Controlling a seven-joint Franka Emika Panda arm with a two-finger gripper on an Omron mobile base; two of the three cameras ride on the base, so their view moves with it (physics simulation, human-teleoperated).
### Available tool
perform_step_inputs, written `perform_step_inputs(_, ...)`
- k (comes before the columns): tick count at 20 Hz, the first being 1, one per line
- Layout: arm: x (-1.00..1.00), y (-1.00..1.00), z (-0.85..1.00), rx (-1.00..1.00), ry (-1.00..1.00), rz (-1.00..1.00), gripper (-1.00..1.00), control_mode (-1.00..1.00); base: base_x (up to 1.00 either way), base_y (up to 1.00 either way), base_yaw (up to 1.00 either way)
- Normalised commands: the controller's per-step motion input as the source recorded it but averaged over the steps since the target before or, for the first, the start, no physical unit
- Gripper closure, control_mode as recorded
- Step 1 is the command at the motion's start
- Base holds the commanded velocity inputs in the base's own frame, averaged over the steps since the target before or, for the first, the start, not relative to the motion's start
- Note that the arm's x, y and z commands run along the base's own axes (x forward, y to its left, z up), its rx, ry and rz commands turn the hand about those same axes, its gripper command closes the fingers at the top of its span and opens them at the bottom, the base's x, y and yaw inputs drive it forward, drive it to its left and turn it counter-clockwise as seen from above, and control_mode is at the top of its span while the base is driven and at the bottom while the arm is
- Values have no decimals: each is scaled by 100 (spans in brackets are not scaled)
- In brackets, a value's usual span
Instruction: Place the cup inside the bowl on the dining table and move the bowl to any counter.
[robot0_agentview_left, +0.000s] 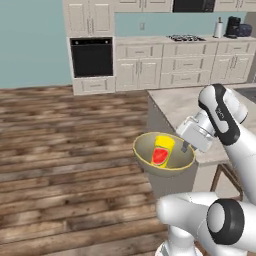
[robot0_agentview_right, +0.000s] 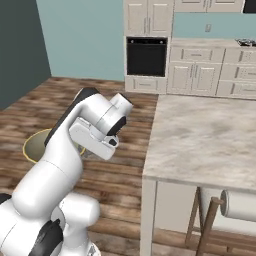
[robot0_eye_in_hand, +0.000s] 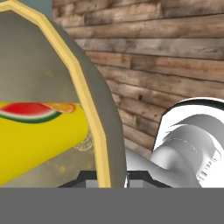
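Observation:
The olive-tan bowl (robot0_agentview_left: 150, 156) hangs tilted in the air over the wooden floor, just off the corner of the dining table (robot0_agentview_left: 182, 102). Inside it lies the yellow cup (robot0_agentview_left: 162, 149) on its side, red patch up. My gripper (robot0_agentview_left: 186, 146) is shut on the bowl's right rim. The hand view is close up on the bowl's rim (robot0_eye_in_hand: 89, 94), which passes between my fingertips, with the cup (robot0_eye_in_hand: 39, 140) resting against the inner wall. In the right base view the arm hides most of the bowl (robot0_agentview_right: 34, 144), left of the dining table (robot0_agentview_right: 210, 135).
Along the far teal wall runs a counter (robot0_agentview_left: 150, 40) over cream cabinets, with a black oven (robot0_agentview_left: 91, 56), a stove top (robot0_agentview_left: 185, 37) and a coffee machine (robot0_agentview_left: 232, 26). A stool (robot0_agentview_right: 212, 215) stands under the table's near edge. Open wooden floor (robot0_agentview_left: 60, 150) lies to the left.

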Motion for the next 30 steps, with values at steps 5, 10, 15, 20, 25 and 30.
perform_step_inputs(5,0,0,0,0,0,0,100,100,6,78,0)
perform_step_inputs(10,0,0,0,0,0,0,100,100,6,76,0)
perform_step_inputs(15,0,0,0,0,0,0,100,100,15,74,0)
perform_step_inputs(20,0,0,0,0,0,0,100,100,47,66,0)
perform_step_inputs(25,0,0,0,0,0,0,100,100,60,61,0)
perform_step_inputs(30,0,0,0,0,0,0,100,100,67,59,0)
